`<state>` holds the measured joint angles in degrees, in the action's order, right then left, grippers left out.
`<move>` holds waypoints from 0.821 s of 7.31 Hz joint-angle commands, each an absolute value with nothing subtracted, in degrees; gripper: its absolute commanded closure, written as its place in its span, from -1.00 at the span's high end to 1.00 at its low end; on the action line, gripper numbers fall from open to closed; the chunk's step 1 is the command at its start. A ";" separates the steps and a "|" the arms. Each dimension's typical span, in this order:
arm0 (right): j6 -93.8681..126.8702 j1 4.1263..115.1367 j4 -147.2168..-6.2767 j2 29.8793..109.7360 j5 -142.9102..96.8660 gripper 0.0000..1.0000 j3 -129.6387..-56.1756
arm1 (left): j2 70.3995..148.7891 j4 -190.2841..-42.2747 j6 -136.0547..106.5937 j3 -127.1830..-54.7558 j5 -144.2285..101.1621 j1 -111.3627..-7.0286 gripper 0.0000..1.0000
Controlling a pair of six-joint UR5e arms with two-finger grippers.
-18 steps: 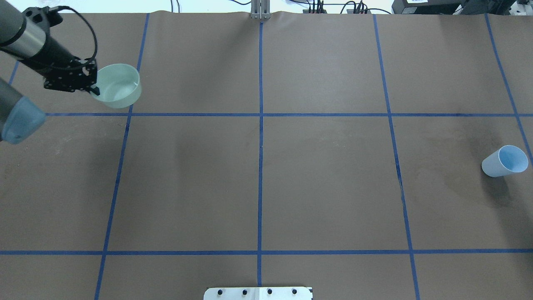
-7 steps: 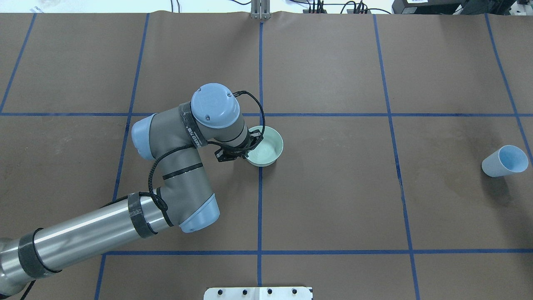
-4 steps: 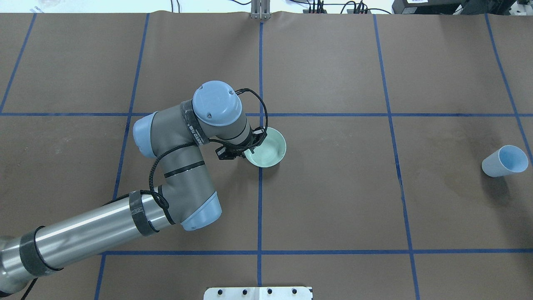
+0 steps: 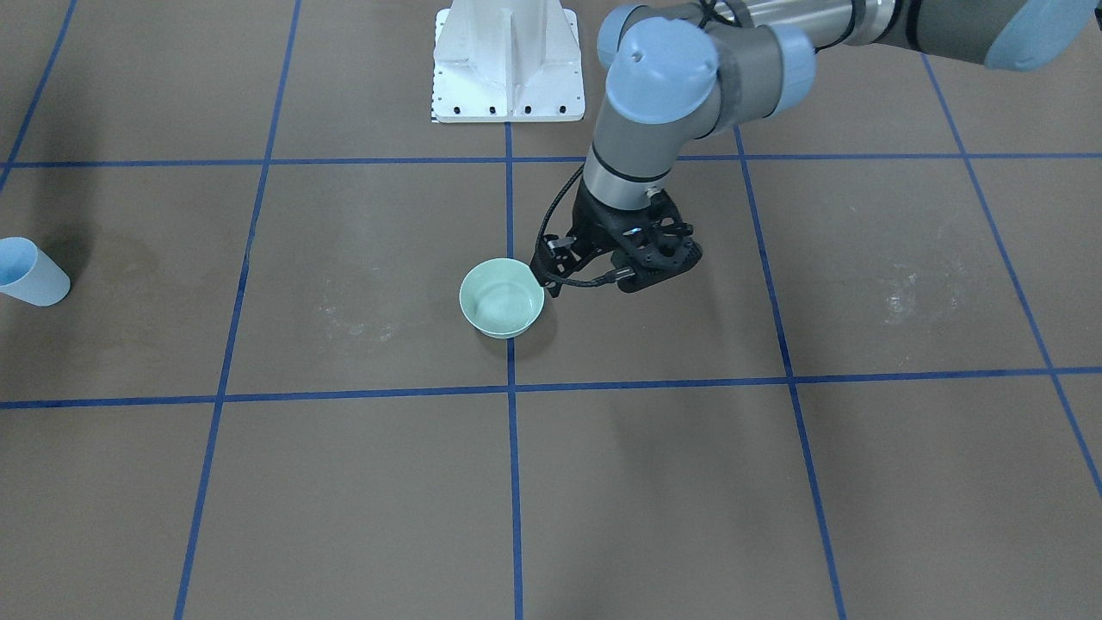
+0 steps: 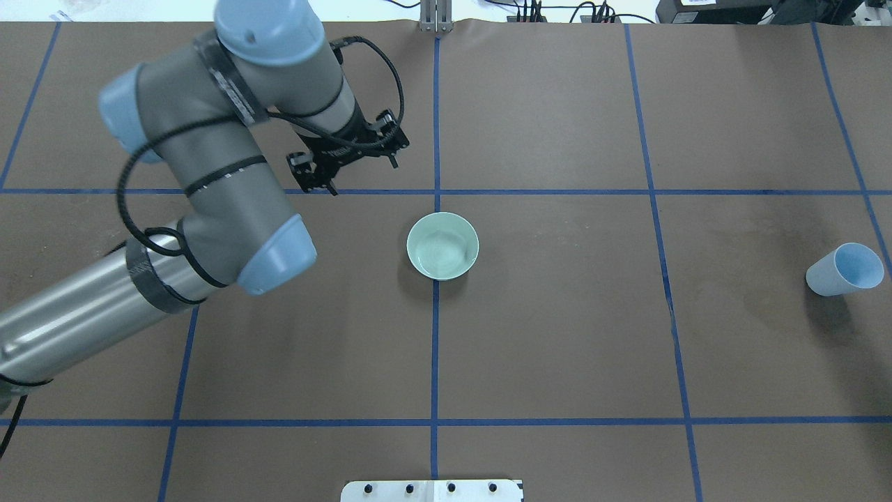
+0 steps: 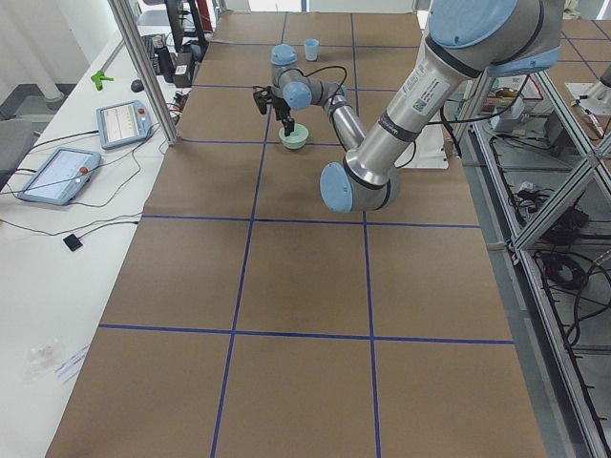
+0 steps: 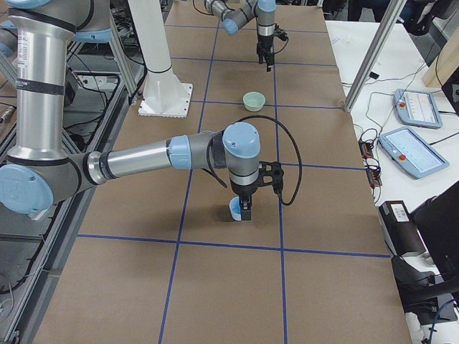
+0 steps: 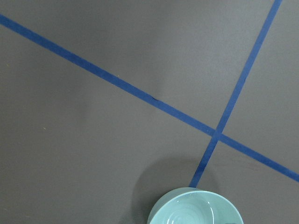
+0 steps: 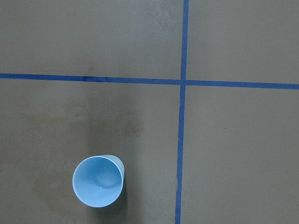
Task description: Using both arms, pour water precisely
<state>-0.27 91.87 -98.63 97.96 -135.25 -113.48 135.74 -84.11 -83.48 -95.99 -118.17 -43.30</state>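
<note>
A pale green bowl (image 5: 442, 245) stands on the brown table at its middle. My left gripper (image 5: 362, 178) is open and empty. In the overhead view it is raised and apart from the bowl, to the left of it. In the front view the left gripper (image 4: 549, 274) is close by the bowl's (image 4: 502, 299) rim. The left wrist view shows the bowl (image 8: 196, 209) far below. A light blue cup (image 5: 844, 270) stands at the right edge. In the exterior right view my right gripper (image 7: 244, 213) hangs at the cup (image 7: 234, 208); I cannot tell whether it is open or shut.
Blue tape lines divide the table into a grid. The white pedestal (image 4: 508, 60) stands at the robot's edge. Control tablets (image 6: 119, 122) and cables lie on a bench past the table's far edge. Frame posts (image 7: 376, 50) stand there too.
The left arm carried the bowl from the far left to the table's middle, set it down and let go. It has risen and drawn back a little to the left.
</note>
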 commanded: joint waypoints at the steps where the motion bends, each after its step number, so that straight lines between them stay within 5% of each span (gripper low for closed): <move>1: 6.79 89.76 -98.35 101.58 -133.87 0.98 -122.03 | 134.48 -76.64 -74.89 -99.84 -119.10 -47.19 1.00; 3: 21.82 84.83 -78.97 112.77 -127.01 0.88 -126.47 | 134.30 -76.64 -75.32 -99.93 -119.00 -46.94 1.00; 6: 31.88 76.58 -71.56 116.63 -117.90 0.99 -126.56 | 131.58 -76.90 -75.41 -100.28 -116.82 -46.58 1.00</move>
